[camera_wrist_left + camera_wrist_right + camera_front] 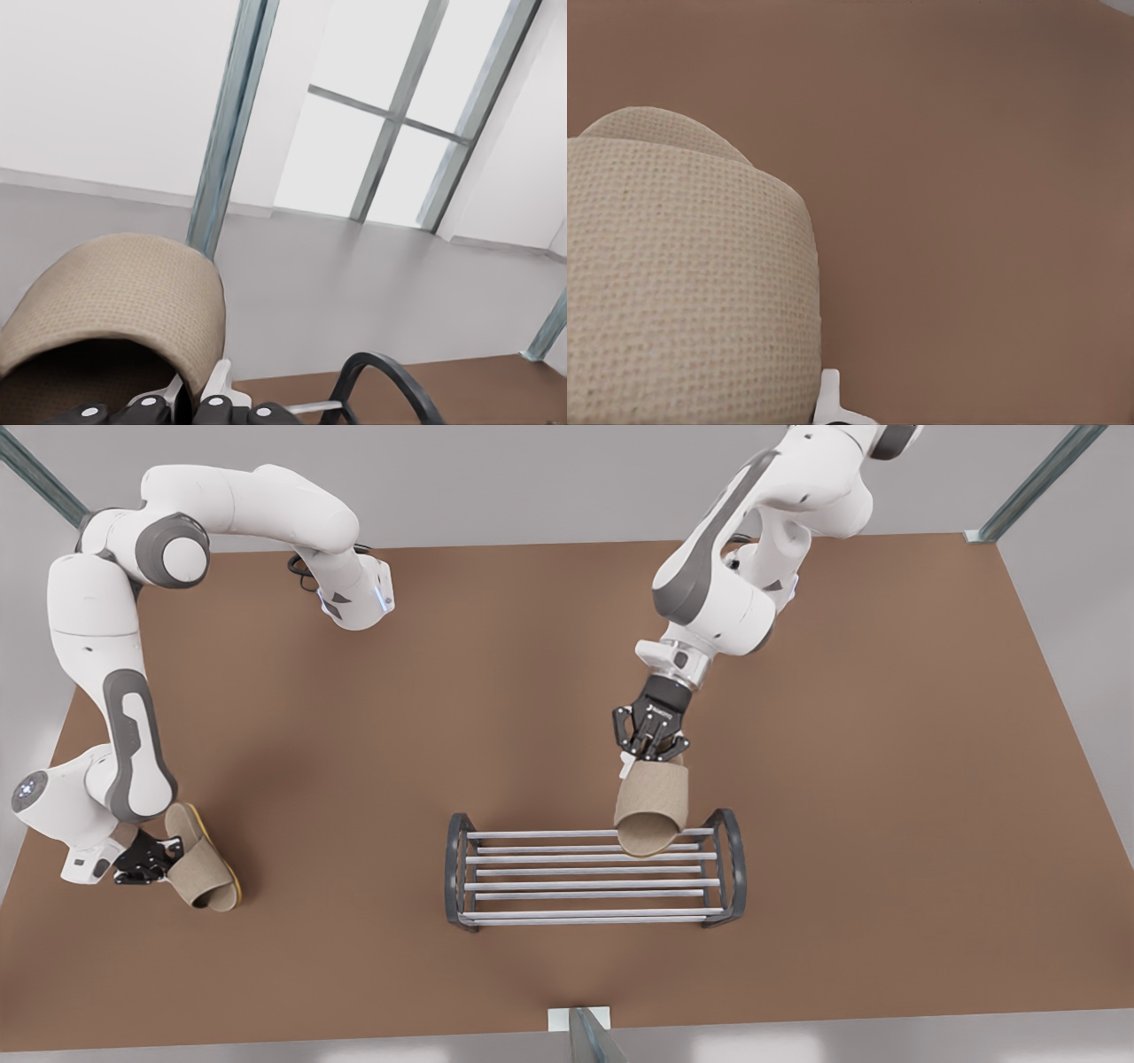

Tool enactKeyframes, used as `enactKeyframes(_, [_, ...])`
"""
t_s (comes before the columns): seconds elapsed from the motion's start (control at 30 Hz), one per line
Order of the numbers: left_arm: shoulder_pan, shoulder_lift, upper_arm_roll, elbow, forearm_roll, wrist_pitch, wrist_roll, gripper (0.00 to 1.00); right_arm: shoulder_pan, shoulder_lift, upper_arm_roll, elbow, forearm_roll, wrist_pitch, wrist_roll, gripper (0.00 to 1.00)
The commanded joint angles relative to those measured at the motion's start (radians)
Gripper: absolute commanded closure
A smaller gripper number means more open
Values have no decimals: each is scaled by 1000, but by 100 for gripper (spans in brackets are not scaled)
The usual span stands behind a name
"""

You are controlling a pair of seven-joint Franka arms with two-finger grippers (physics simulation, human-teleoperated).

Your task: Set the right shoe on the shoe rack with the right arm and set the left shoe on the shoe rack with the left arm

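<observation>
At the bench's [886, 779] near left, the right end effector [151, 859] is clamped on the right shoe [204, 868]. Farther right, the left end effector [654, 748] grips the left shoe [654, 806], toe over the far bars of the shoe rack [532, 885].

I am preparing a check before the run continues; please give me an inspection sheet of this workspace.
Surface: brown table, bare apart from the rack.
Job's things: shoe rack upright near the front edge; left slipper hanging toe-down over its rear bars, contact unclear; right slipper tilted on its side, low at the front view's left, far from the rack.
Clutter: nothing seen.
Grippers: left gripper shut on the left slipper; right gripper shut on the right slipper.
Cables: short dark loop on the right arm.
Surroundings: grey walls, metal frame posts.
</observation>
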Motion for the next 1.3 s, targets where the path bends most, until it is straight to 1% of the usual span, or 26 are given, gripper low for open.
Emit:
enactKeyframes(0.0, [3,14,-7,10,-3,-7,-737,79,-1,-36,17,4,-3,-19,34,79])
enactKeyframes(0.03, [4,37,-16,26,-3,-9,-737,79,-41,-44,74,41,-3,-86,44,79])
enactKeyframes(0.1, [4,131,-14,84,1,-18,-737,79,-44,-110,112,58,-1,-114,68,79])
enactKeyframes(0.13, [7,163,-14,90,1,-39,-737,79,-65,-153,163,64,-3,-145,76,79])
enactKeyframes(0.2, [9,198,-14,90,1,-58,-737,79,-49,-252,194,75,-10,-180,93,79])
enactKeyframes(0.23, [10,209,-13,90,-1,-58,-737,79,-41,-269,220,76,-10,-181,100,79])
enactKeyframes(0.27, [13,234,-8,92,-1,-61,-737,79,-38,-269,273,78,-16,-181,209,79])
enactKeyframes(0.3, [18,244,-4,90,-1,-68,-737,79,22,-282,287,95,-56,-215,351,79])
enactKeyframes(0.37, [29,277,-1,92,-3,-73,-738,79,191,-292,286,182,-128,-430,810,79])
enactKeyframes(0.43, [36,303,15,92,-1,-73,-738,79,361,-291,275,245,-214,-462,1157,79])
enactKeyframes(0.53, [36,318,18,90,-1,-73,-740,79,513,-291,269,289,-313,-505,1504,79])
enactKeyframes(0.57, [38,324,18,90,-1,-73,-740,79,554,-291,267,322,-345,-545,1610,79])
enactKeyframes(0.6, [38,326,21,90,1,-73,-740,79,614,-289,269,361,-415,-603,1801,79])
enactKeyframes(0.63, [38,330,21,90,1,-73,-740,79,671,-289,249,388,-447,-631,1929,79])
enactKeyframes(0.67, [38,330,28,90,4,-72,-740,72,792,-283,142,435,-466,-632,2038,79])
enactKeyframes(0.7, [38,336,30,90,8,-72,-737,0,870,-277,62,472,-461,-668,2091,79])
enactKeyframes(0.73, [38,336,35,90,8,-69,-737,0,918,-268,22,486,-461,-689,2186,79])
enactKeyframes(0.77, [38,336,38,90,8,-67,-737,0,990,-259,-64,504,-461,-689,2262,79])
enactKeyframes(0.8, [36,333,47,90,8,-61,-738,0,1036,-256,-124,515,-458,-691,2326,79])
enactKeyframes(0.87, [36,333,47,89,8,-61,-738,0,1054,-253,-132,515,-460,-691,2452,79])
enactKeyframes(1.0, [35,330,53,90,5,-53,-738,0,1077,-254,-139,507,-461,-692,2483,79])
enactKeyframes(1.1, [32,326,55,90,-1,-52,-740,0,1119,-231,-144,506,-469,-692,2599,79])
enactKeyframes(1.13, [32,324,55,90,-3,-52,-740,0,1143,-220,-164,510,-469,-692,2607,79])
enactKeyframes(1.17, [30,323,55,90,-3,-49,-740,0,1195,-199,-214,516,-469,-675,2607,79])
enactKeyframes(1.2, [30,320,55,90,-3,-46,-741,0,1263,-151,-294,567,-468,-669,2607,79])
enactKeyframes(1.27, [29,304,55,87,-3,-36,-741,0,1295,-125,-309,581,-469,-620,2628,79])
